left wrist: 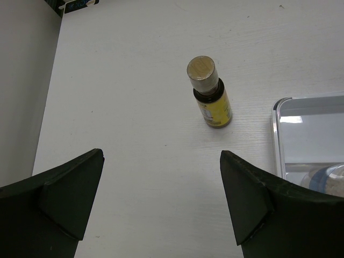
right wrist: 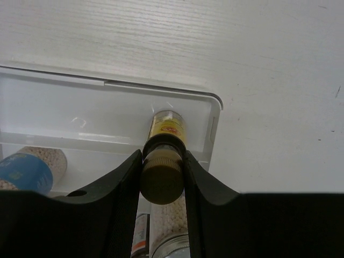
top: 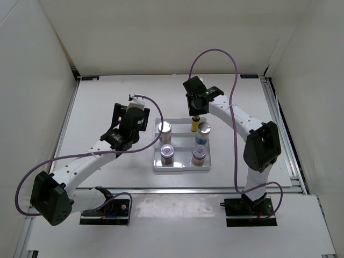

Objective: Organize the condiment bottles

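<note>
My right gripper is shut on the gold cap of a slim yellow bottle. It holds the bottle upright over the far end of the white tray. In the tray stand two white cylinders and two short jars. A second yellow bottle stands upright on the table just left of the tray. My left gripper is open, short of that bottle and apart from it.
White walls enclose the table on the left, back and right. A metal rail runs along the right edge. Purple cables loop above both arms.
</note>
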You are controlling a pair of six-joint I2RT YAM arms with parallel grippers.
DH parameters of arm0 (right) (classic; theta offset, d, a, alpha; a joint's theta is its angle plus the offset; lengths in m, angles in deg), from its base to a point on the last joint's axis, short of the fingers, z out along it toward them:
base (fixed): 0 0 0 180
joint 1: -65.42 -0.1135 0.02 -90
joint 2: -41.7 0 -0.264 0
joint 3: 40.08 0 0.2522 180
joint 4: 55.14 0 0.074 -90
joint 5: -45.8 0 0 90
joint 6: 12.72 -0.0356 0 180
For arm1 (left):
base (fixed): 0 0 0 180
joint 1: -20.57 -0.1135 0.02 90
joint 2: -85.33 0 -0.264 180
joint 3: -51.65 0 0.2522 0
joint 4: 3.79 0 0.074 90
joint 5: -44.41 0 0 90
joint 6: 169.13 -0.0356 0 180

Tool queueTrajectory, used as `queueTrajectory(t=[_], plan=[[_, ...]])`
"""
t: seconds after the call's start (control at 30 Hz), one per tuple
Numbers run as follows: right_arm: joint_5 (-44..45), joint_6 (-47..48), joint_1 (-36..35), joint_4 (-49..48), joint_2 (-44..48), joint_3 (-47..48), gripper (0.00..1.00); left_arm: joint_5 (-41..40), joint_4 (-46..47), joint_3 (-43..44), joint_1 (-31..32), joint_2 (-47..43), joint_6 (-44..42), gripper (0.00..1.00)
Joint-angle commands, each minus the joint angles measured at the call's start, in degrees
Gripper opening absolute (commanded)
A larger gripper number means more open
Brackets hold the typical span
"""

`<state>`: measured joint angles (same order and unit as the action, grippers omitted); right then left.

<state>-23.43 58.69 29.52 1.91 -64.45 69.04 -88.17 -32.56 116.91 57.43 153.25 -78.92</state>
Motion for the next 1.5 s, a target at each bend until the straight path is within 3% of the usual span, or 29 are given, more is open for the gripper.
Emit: queueTrajectory(t=[0.0,0.1,0.17,0.23,0.27,0.37,0.4,0.5,0.83,1.03,1.2,1.47], plan=[[2.3,0.8,0.9,-1.3,-0.8,3.9,0.00,0.0,-0.1,2.4,0.1,-1.7,-0.1,1.00],[2.3,0.8,0.9,-0.7,-1.5,3.9,0.05,0.0,-0.1,2.4,0.1,-1.7,-0.1,1.00],[2.3,0.2,0.9,-0.7,-1.5,3.1,0.23,0.0,-0.1,2.4,0.1,-1.7,-0.1,1.00],[2.3,0.2,0.9,-1.2,-1.0,2.4,0.32,0.0,-0.1,2.4,0.1,-1.2,-0.1,1.00],[2.3,0.2,0.9,-1.2,-0.4,2.4,0.48,0.0,-0.1,2.4,0.1,-1.2,-0.1,1.00],[2.3,0.2,0.9,-1.2,1.0,2.4,0.70,0.0,-0.1,2.9,0.1,-0.7,-0.1,1.00],[2.3,0.2,0.9,-1.2,1.0,2.4,0.82,0.0,-0.1,2.9,0.1,-0.7,-0.1,1.00],[3.4,0.2,0.9,-1.2,3.1,2.4,1.00,0.0,-0.1,2.9,0.1,-0.7,-0.1,1.00],[7.3,0.2,0.3,1.8,14.1,4.5,1.00,-0.6,-0.1,2.4,0.1,-0.2,-0.1,1.00],[9.5,0.1,-4.3,3.7,22.0,-1.4,1.00,-1.8,-1.3,1.8,0.1,-0.7,1.5,1.00],[8.7,-1.5,-8.7,1.6,30.6,-10.0,1.00,0.7,0.0,-3.5,0.1,-8.6,1.6,1.00],[9.5,-1.5,-12.1,3.6,36.5,-16.6,1.00,-5.5,2.3,-5.6,0.1,-9.9,0.9,1.00]])
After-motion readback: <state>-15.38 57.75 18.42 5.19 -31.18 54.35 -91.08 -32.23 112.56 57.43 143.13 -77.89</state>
